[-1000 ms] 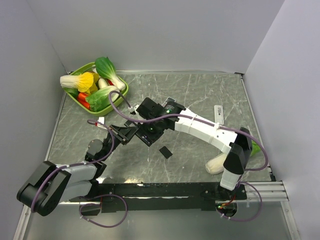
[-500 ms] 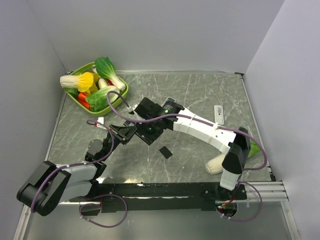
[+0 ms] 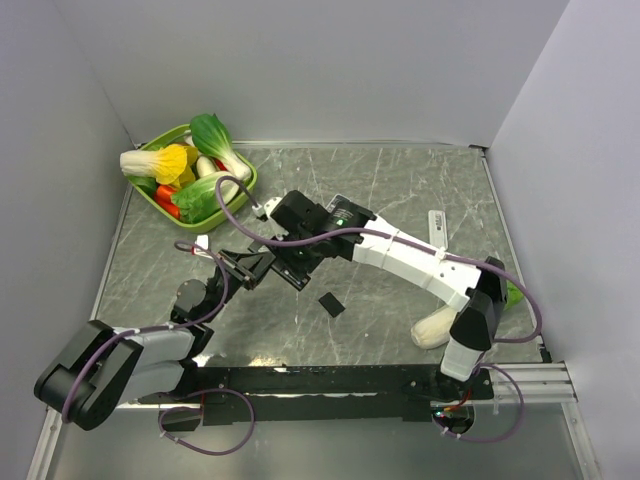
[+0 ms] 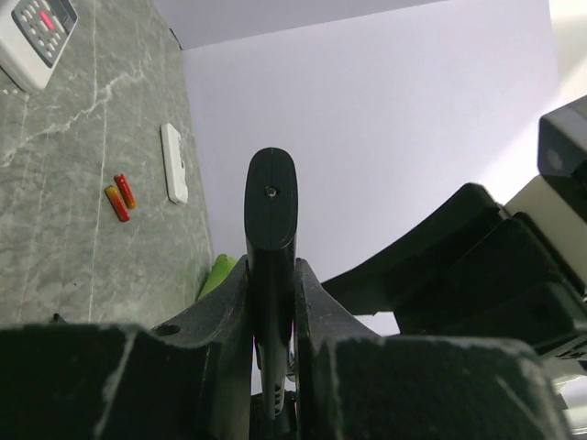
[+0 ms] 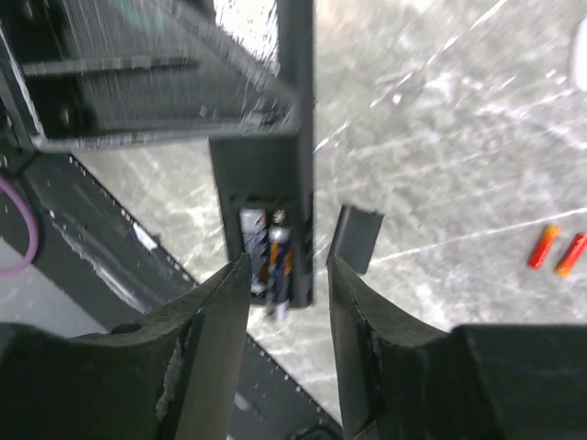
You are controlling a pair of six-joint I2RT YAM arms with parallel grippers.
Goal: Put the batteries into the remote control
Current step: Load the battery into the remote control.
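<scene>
My left gripper (image 4: 271, 275) is shut on the black remote control (image 4: 271, 220) and holds it on edge above the table; in the top view the remote (image 3: 298, 265) sticks out of the gripper (image 3: 250, 266) to the right. In the right wrist view the remote's open compartment (image 5: 266, 229) holds two batteries (image 5: 253, 252), and one of them (image 5: 280, 270) pokes out past the remote's end. My right gripper (image 5: 289, 284) hovers open and empty over that end. The black battery cover (image 5: 356, 236) lies on the table. Two orange-red batteries (image 5: 555, 249) lie apart to the right.
A green basket (image 3: 247, 190) of toy vegetables stands at the far left. A white slim remote (image 3: 438, 228) lies at the right, and a bok choy (image 3: 433, 326) lies by the right arm's base. A grey remote with buttons (image 4: 35, 27) lies on the marble.
My right wrist has shifted slightly away from the near edge, above the remote. The left gripper and the black remote have not moved.
</scene>
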